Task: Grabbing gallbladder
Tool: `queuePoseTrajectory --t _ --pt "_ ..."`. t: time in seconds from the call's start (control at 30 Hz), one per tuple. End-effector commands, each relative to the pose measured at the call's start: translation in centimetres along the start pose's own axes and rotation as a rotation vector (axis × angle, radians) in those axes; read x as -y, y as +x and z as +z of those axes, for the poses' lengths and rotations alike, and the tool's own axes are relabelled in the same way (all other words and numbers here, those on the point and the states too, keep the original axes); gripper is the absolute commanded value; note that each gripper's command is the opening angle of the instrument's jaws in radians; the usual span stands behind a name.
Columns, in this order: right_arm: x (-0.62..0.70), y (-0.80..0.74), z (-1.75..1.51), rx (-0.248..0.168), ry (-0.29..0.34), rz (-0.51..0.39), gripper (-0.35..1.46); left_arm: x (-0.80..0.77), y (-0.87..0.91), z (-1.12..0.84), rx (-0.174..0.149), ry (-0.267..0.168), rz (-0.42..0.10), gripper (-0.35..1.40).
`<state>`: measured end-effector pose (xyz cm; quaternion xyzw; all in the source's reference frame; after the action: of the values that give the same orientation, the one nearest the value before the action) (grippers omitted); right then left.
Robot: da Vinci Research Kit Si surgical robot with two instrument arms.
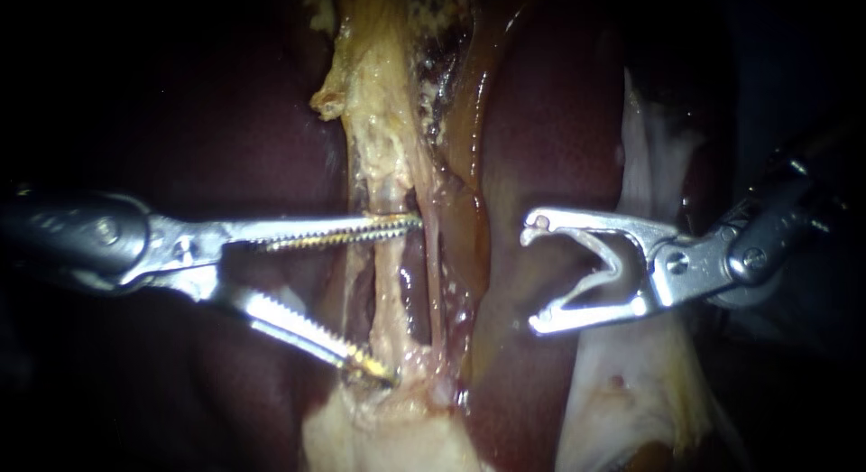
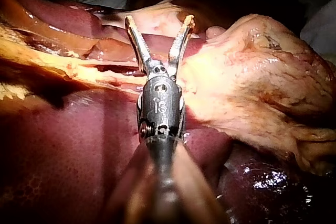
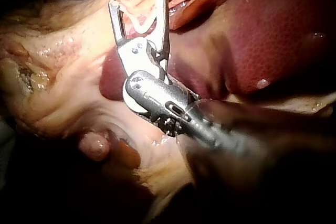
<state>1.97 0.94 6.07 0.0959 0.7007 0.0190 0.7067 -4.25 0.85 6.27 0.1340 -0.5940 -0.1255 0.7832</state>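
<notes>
Pale yellow, fatty-looking tissue that I take for the gallbladder lies at the near edge of the endoscope view, just below centre. From it a thin pale cord runs away toward the far side, where it widens into a ragged yellow strip. Dark red liver lies on both sides, and a glistening amber band follows the right edge of the cord.

The left instrument comes in from the left with its toothed jaws spread wide. The upper jaw tip lies against the cord and the lower tip rests where the cord meets the gallbladder. The cord stands in the gap between them and nothing is gripped. In the left wrist view the same jaws form an open V, with the bulky yellow gallbladder just beside them and the liver under the shaft.

The right instrument enters from the right, well apart from the left one. Its jaws also gape and hold an open pale clip, their tips hanging over the liver to the right of the amber band. Behind its jaws a sheet of white membrane runs from far to near. The right wrist view shows those jaws open, with pale tissue ahead of them.
</notes>
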Motion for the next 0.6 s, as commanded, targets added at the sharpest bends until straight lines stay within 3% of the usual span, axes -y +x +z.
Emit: queuePoseTrajectory --t 0.03,0.3,0.43,0.6 --pt "0.0 0.0 0.0 0.0 0.0 0.0 0.55 0.0 -0.02 -0.01 0.0 0.001 0.0 0.81" --pt "0.0 0.0 0.0 0.0 0.0 0.0 0.55 -0.02 -0.12 -0.09 0.012 -0.007 -0.006 0.81" --pt "0.0 0.0 0.0 0.0 0.0 0.0 0.55 -0.1 -0.3 -0.26 0.031 -0.032 -0.018 0.81" --pt "0.0 0.0 0.0 0.0 0.0 0.0 0.55 -0.31 -0.56 -0.62 0.064 -0.094 -0.046 0.81"
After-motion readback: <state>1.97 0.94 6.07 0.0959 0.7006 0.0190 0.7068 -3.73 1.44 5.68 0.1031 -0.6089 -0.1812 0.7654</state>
